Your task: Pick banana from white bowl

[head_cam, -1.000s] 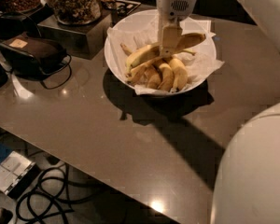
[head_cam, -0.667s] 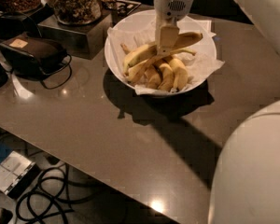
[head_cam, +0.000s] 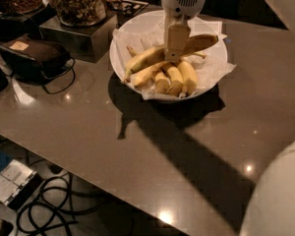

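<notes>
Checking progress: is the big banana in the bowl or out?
On its way out: long thick yellow banana is being lifted out of the paper-lined white bowl, gripper at its middle.

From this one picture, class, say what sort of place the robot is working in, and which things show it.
Probably an office snack counter: glass jars of snacks, a paper-lined white bowl of fruit, cables on the floor. The gripper is over the bowl, at the banana.
</notes>
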Robot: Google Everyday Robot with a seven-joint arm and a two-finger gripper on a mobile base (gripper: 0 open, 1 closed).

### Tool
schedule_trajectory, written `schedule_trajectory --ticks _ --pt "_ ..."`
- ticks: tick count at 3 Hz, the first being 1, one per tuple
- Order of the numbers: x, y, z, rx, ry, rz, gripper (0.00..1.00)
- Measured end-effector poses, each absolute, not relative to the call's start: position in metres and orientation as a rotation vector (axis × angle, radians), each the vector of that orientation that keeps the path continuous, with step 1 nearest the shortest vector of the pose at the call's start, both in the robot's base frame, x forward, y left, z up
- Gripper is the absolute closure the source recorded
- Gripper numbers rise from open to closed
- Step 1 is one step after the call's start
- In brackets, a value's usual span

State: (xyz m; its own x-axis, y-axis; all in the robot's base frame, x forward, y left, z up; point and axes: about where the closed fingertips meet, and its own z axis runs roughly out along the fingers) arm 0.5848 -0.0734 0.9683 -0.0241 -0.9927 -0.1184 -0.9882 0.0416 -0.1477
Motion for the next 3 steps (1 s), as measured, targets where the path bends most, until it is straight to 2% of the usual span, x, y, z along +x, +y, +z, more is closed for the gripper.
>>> schedule_trajectory --ticks 2,3 --pt "0.577 -0.053 0.992 -1.998 2.037 -0.025 1.00" --pt "0.554 -0.046 0.994 -2.032 2.019 -0.019 1.00"
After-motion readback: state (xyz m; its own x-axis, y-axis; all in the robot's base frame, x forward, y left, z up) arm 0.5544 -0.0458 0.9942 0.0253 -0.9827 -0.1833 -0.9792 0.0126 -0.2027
